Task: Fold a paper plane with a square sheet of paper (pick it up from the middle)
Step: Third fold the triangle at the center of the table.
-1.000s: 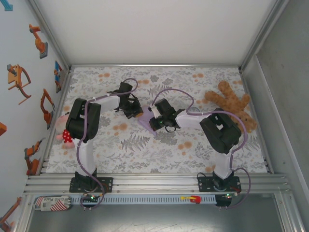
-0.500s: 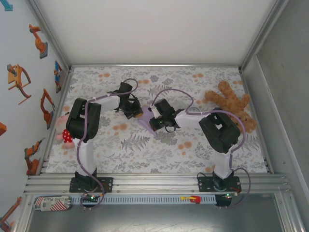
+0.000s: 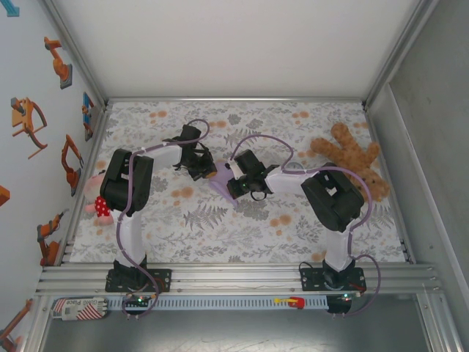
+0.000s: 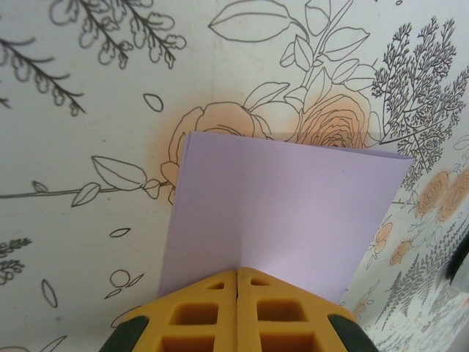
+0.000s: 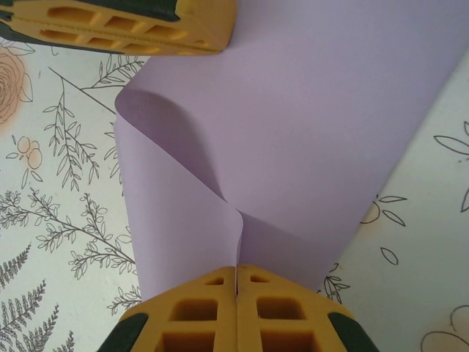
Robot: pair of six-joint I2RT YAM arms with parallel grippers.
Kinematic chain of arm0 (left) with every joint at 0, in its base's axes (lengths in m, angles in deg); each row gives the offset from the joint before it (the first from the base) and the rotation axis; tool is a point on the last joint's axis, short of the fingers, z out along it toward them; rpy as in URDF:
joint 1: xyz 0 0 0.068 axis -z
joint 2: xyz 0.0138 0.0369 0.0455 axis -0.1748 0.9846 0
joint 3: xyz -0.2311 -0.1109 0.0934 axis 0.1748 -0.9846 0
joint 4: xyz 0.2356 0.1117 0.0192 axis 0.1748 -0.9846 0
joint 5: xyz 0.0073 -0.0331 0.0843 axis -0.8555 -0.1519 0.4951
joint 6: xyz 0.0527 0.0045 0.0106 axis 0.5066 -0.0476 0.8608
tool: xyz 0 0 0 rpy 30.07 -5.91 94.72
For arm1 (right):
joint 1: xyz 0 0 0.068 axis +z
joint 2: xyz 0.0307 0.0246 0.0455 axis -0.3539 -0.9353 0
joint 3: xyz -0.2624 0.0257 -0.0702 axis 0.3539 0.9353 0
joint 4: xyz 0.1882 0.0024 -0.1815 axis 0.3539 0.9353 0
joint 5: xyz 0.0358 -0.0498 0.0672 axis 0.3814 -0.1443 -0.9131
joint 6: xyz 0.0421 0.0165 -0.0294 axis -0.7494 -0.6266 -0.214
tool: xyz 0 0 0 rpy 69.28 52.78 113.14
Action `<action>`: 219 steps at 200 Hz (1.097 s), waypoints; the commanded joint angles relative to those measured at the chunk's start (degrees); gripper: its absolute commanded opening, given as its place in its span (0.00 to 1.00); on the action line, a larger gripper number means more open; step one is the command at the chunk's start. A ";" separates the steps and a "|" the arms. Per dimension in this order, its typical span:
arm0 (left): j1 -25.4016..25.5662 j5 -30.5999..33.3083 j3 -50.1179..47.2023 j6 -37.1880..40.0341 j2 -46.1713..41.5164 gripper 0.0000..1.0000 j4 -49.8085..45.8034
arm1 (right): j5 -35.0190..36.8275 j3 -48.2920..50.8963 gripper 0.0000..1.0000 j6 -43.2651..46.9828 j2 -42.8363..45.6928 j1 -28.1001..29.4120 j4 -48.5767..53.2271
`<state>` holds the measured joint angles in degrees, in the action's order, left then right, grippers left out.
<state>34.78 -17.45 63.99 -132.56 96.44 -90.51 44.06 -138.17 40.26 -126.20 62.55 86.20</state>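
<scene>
The square sheet of paper (image 3: 219,179) is lavender and held just above the flowered cloth at mid-table, between both grippers. My left gripper (image 3: 204,171) is shut on one edge of the sheet (image 4: 286,213), its yellow fingertips (image 4: 220,293) pressed together on a crease line. My right gripper (image 3: 234,185) is shut on the opposite edge, where the paper (image 5: 308,132) buckles into a curled fold running up from the jaws. The left gripper's yellow fingers (image 5: 117,26) show at the top left of the right wrist view. The paper plane is not made yet.
A brown teddy bear (image 3: 352,165) lies at the right side of the flower-patterned tablecloth (image 3: 220,227). A pink plush toy (image 3: 97,199) sits at the left edge beside the left arm. Walls close in the left, back and right; an aluminium rail (image 3: 234,275) runs along the front.
</scene>
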 commanded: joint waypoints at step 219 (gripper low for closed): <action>-0.87 1.48 -4.94 -6.39 -9.94 0.20 5.89 | -0.31 -3.38 0.00 -0.35 -2.51 -0.51 3.80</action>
<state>34.58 -16.49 62.64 -134.64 93.43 -89.17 42.99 -140.53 40.26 -127.76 62.48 88.17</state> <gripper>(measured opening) 0.177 0.049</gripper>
